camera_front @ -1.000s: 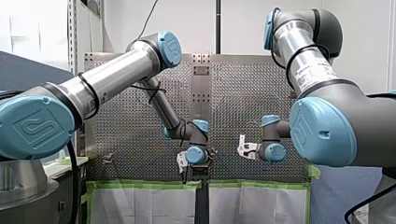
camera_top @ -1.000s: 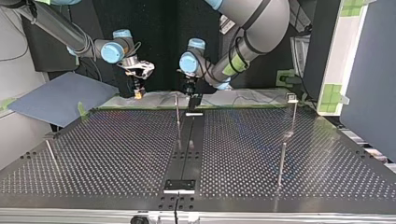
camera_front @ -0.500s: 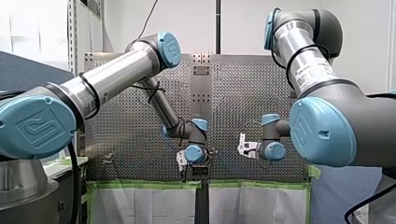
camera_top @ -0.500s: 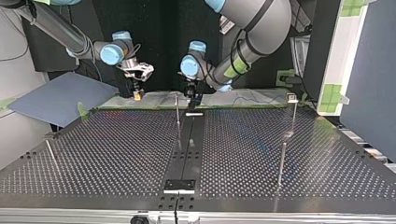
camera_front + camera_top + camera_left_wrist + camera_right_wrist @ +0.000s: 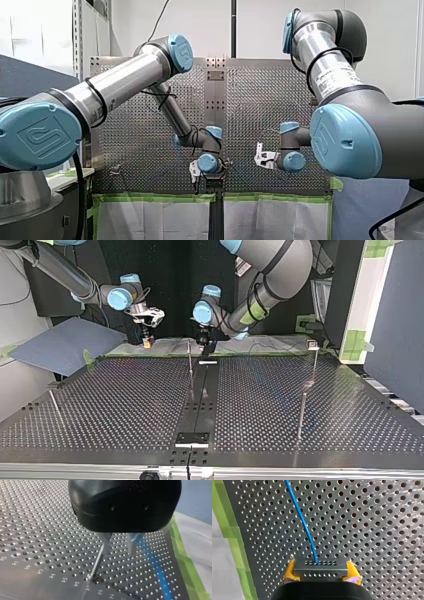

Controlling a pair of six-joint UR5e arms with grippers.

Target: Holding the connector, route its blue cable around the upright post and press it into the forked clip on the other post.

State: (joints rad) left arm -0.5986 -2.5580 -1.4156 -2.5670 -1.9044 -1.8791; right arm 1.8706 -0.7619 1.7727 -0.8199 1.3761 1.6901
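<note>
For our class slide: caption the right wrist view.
Right gripper clamps the connector; blue cable runs ahead across perforated table.

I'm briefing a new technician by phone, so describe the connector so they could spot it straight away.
Start at the perforated table, near its green-taped edge. There my right gripper has its yellow pads clamped on the connector. It is the small grey block with rows of tiny holes, the only thing with the blue cable running out of it.

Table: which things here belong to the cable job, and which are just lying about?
Job: blue cable, connector in my right gripper, upright post, post with clip.
Lying about: green tape, blue-grey sheet beside the table.
</note>
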